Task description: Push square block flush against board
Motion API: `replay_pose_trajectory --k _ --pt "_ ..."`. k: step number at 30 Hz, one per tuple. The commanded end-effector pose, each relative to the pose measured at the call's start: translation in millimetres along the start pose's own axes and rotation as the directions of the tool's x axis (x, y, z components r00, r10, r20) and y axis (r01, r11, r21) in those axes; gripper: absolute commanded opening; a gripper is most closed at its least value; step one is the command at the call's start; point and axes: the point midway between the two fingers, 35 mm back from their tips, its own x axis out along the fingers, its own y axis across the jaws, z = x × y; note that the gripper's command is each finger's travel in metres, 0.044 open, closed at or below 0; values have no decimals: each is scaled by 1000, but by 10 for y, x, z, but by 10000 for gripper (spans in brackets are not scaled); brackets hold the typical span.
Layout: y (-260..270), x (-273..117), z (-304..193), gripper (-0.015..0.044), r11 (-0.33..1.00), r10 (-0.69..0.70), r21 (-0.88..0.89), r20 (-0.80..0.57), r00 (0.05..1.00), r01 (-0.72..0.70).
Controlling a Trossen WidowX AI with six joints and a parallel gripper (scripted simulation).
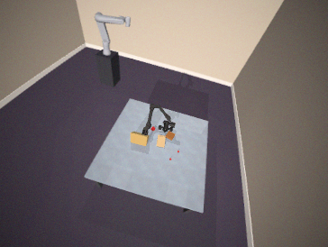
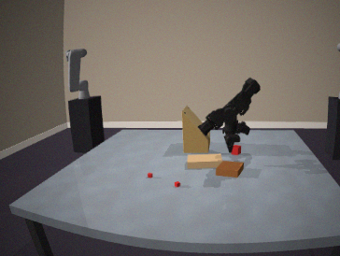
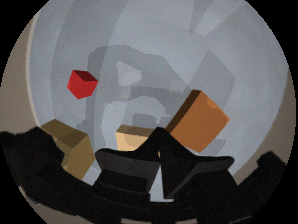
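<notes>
The square block (image 1: 170, 135) (image 2: 229, 169) (image 3: 201, 121) is orange-brown and lies flat, turned at an angle to the board. The board (image 1: 160, 141) (image 2: 204, 162) (image 3: 131, 140) is a light tan rectangle lying flat beside it. A corner of the block is close to the board's side; whether they touch is unclear, and the fingers hide that spot in the wrist view. No whole side of the block lies along the board. My gripper (image 1: 168, 131) (image 2: 230, 150) (image 3: 158, 129) is shut and empty, behind the block and the board as the exterior camera sees them, apart from both.
A larger red cube (image 1: 153, 129) (image 2: 236, 149) (image 3: 82, 84) is near the gripper. A tall tan wedge (image 1: 139, 138) (image 2: 195, 137) (image 3: 79, 152) stands beyond the board. Two small red cubes (image 1: 177, 151) (image 2: 177, 184) lie on the table's other side.
</notes>
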Motion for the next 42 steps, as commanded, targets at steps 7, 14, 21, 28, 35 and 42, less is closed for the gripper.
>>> replay_pose_trajectory --k 7,14,21,28,35,42 --pt "-79 -16 -242 0 949 -5 314 -20 1000 11" --pt "-116 -25 -424 0 847 -6 531 -30 1000 21" --pt "-140 -34 -608 0 696 -6 718 -37 999 31" --pt "-150 -42 -793 0 504 -5 863 -43 999 40" --pt "-148 -50 -977 0 284 -4 958 -47 999 46" --pt "-132 -55 -1160 0 47 -2 998 -48 999 48"
